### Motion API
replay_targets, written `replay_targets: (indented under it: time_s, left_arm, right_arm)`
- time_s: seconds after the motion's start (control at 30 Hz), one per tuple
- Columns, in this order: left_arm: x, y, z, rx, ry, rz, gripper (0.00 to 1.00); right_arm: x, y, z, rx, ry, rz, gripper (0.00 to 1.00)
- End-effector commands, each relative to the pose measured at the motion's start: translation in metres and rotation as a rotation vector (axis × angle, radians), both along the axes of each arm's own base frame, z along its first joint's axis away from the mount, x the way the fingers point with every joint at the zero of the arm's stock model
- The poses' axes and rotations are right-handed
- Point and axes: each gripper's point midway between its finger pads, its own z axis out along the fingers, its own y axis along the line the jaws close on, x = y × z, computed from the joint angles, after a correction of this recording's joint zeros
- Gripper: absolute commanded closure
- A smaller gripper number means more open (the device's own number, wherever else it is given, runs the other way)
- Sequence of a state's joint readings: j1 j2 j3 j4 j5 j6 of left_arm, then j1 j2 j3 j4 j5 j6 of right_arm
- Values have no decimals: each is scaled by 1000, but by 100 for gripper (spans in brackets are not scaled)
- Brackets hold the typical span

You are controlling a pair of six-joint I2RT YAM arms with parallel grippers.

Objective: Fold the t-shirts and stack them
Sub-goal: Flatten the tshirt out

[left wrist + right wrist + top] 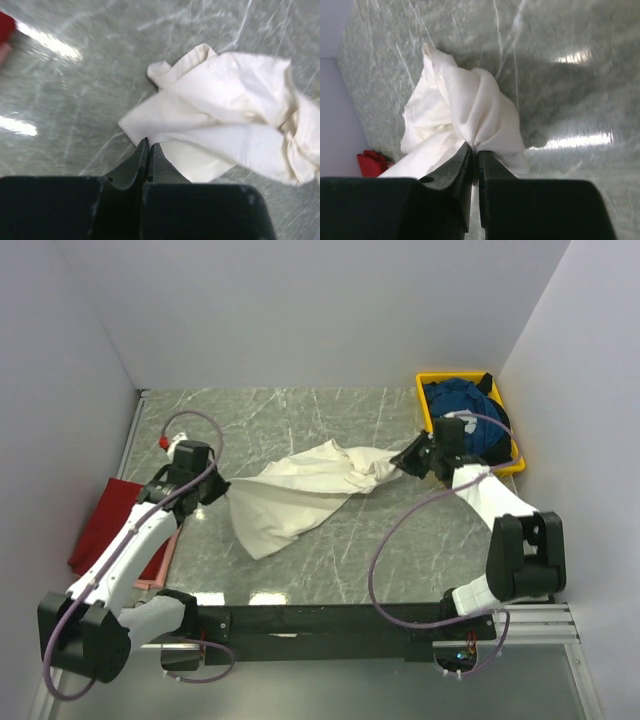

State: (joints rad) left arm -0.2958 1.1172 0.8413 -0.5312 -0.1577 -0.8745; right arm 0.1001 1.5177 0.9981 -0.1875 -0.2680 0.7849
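Observation:
The cream-white t-shirt [305, 490] lies crumpled and stretched across the middle of the marble table between my two grippers. My left gripper [222, 487] is shut on its left edge; the left wrist view shows the jaws [148, 144] pinching the cloth [225, 115]. My right gripper [402, 462] is shut on its bunched right end, seen in the right wrist view [475, 149] with the cloth [465, 110] gathered at the tips. The dark red t-shirt [110, 525] lies flat at the left edge. The blue t-shirt [470, 415] sits piled in the yellow tray.
The yellow plastic tray [424, 400] stands at the back right corner against the wall. White walls close the table on the left, back and right. The arms' base rail [330, 625] runs along the near edge.

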Motion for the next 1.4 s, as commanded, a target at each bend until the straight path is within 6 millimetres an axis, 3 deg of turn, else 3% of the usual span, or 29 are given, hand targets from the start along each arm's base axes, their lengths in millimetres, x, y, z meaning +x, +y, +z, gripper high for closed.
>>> replay_targets:
  time_s: [0.0, 0.07, 0.1, 0.17, 0.3, 0.43, 0.47, 0.53, 0.57, 0.63, 0.67, 0.7, 0.83, 0.97, 1.03, 1.37]
  left_arm:
    - [-9, 27, 30, 66, -27, 30, 99]
    - [-12, 27, 35, 57, -42, 19, 99]
    - [-13, 26, 34, 51, -41, 11, 99]
    - [-17, 20, 28, 28, -31, -16, 99]
    - [-29, 14, 3, -5, 20, -42, 99]
    - [-38, 4, -13, -63, 33, -62, 99]
    - [-39, 3, -16, -69, 38, -65, 99]
    - [-41, 3, -22, -73, 49, -61, 99]
    - [-41, 3, -24, -69, 55, -64, 99]
    - [-41, 2, -24, -74, 58, -66, 99]
    - [-40, 2, -24, -74, 56, -69, 99]
    - [-39, 2, -22, -73, 50, -67, 99]
    - [-39, 3, -21, -64, 48, -68, 99]
    - [-40, 4, -22, -60, 49, -66, 99]
    - [-40, 5, -22, -54, 51, -65, 99]
    - [-38, 8, -15, -41, 37, -60, 99]
  right_arm:
    - [-13, -7, 23, 55, -93, -46, 88]
    - [-22, -10, 24, 68, -108, -59, 84]
    - [-30, -10, 15, 67, -90, -61, 81]
    - [-37, -14, 15, 43, -97, -62, 68]
    - [-58, -18, 9, -20, -93, -64, 55]
    - [-76, -7, 7, -148, -102, -48, 49]
    - [-89, 14, 2, -176, -86, 23, 49]
    - [-88, 25, 6, -243, -105, 31, 49]
    - [-89, 33, -3, -273, -81, 63, 49]
    - [-91, 53, -3, -323, -78, 122, 49]
    - [-93, 57, -21, -379, -24, 155, 49]
    - [-91, 73, -14, -391, -41, 196, 49]
    - [-86, 101, -27, -531, -7, 289, 47]
    - [-80, 111, -53, -691, 57, 340, 41]
    - [-75, 117, -56, -731, 58, 345, 38]
    - [-65, 109, -76, -844, 114, 318, 43]
